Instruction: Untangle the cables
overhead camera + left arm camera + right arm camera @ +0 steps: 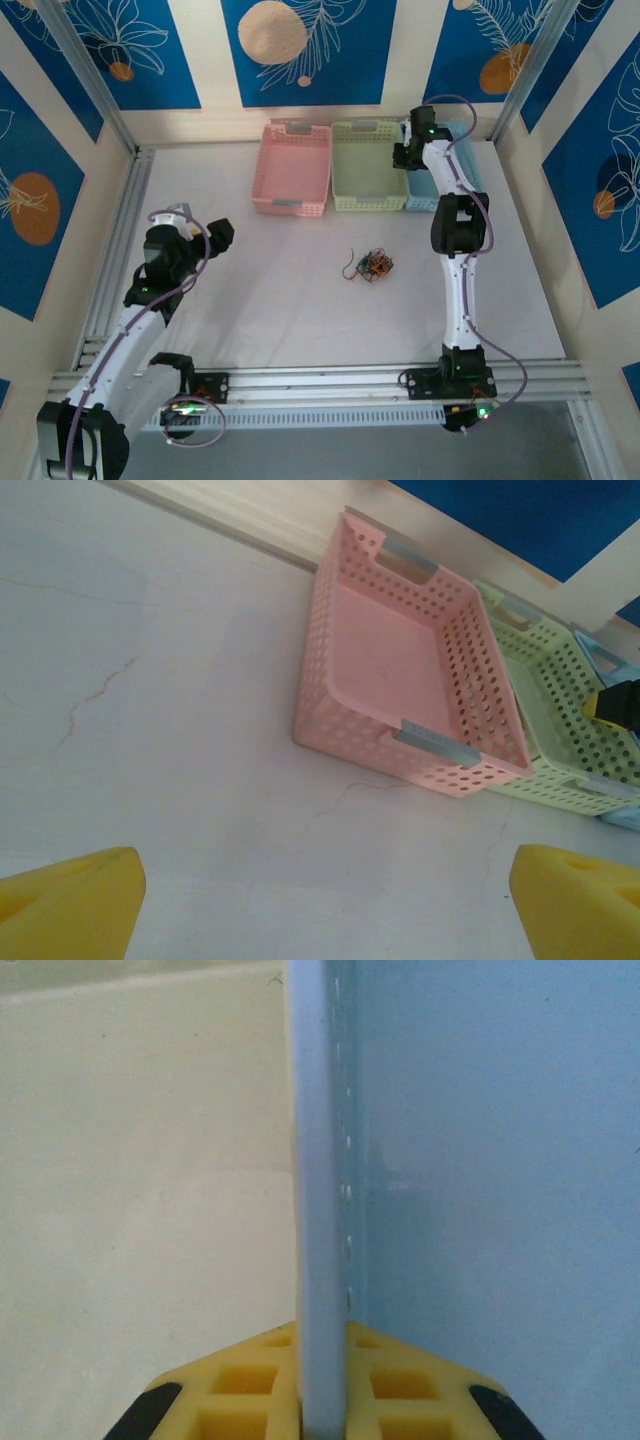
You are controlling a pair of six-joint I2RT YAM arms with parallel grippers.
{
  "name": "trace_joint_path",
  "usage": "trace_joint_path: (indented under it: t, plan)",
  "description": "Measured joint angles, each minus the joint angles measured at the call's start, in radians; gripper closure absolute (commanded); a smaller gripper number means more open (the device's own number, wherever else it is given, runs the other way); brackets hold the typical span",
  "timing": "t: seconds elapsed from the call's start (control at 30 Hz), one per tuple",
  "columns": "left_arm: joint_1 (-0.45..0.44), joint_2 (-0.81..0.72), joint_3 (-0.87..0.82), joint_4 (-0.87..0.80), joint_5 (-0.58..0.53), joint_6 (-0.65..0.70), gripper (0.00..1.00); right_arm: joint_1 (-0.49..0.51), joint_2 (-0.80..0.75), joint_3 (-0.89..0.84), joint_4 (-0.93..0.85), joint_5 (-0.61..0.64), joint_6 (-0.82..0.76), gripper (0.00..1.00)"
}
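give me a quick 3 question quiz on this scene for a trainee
1. True or false: the cables lie on the table, outside every basket.
2. Whose wall is the right gripper shut on? A pink basket, B green basket, C blue basket.
3. Fill in: the left gripper is ____.
Key: 1 true; 2 C; 3 open.

No writing, number or brand can be read, neither on the far blue wall panels (350, 70) nor on the pink basket (292, 165), green basket (365, 165) or blue basket (500, 1160).
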Motion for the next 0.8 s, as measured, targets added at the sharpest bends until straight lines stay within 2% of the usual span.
trace_joint_path:
  t: [0.33,0.4,0.67,0.8]
  plan:
    - [-0.001,0.018,-0.008,0.005,0.0,0.0,0.06,0.043,0.0,0.003,0.0,-0.021,0.061,0.87]
    - [-0.001,0.032,-0.016,0.014,-0.004,0.0,0.07,0.047,0.0,0.013,-0.006,-0.026,0.075,0.81]
    - [-0.002,0.105,-0.053,0.026,-0.025,0.002,0.08,0.084,-0.016,0.003,-0.021,-0.062,0.128,0.41]
    - [-0.002,0.105,-0.064,0.045,-0.042,0.003,0.08,0.1,-0.13,-0.151,-0.005,-0.062,0.142,0.35]
